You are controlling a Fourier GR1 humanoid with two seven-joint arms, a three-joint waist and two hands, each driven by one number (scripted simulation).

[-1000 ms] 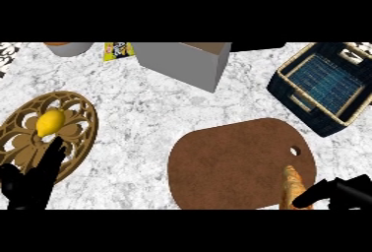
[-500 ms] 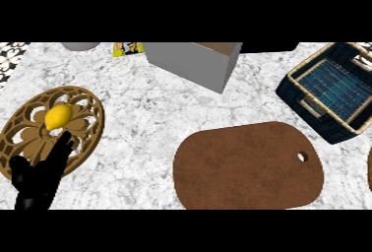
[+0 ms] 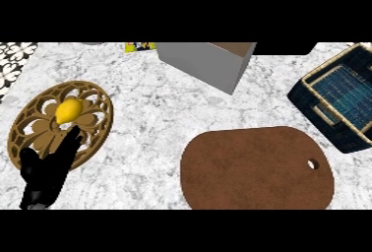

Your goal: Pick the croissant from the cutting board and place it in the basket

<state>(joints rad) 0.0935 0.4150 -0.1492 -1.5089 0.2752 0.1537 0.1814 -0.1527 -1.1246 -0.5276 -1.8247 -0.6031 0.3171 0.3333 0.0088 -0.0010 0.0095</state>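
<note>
**Croissant out of frame, board bare, right hand not showing**

- Tabletop (image 3: 145, 147): white marble, carrying everything, filling the head view.
- Cutting board (image 3: 254, 167): brown, rounded, hang-hole at its right edge, lying lower centre-right. Nothing is sitting on it.
- Basket (image 3: 345, 96): dark with tan rim and blue lining, at the right edge, partly cropped, just beside the board's upper right. Nothing visible inside the part showing.
- Grey box (image 3: 207, 61): standing at the top centre, well apart from the board.
- Gold openwork trivet (image 3: 44, 140): lying at left, with a lemon (image 3: 68, 110) resting on it.
- Left hand (image 3: 47, 170): resting lower left, overlapping the trivet's lower rim, fingers straight and apart, pointing up toward the lemon, holding nothing.
- Right hand: not appearing in view, so I can't tell its fingers' state.
- Croissant: not visible anywhere; can't confirm where it is.

Handling, as judgement: expecting it to be light, soft and flaky, crushing easily. Best taking it across the thick middle, not the thin tips.
</note>
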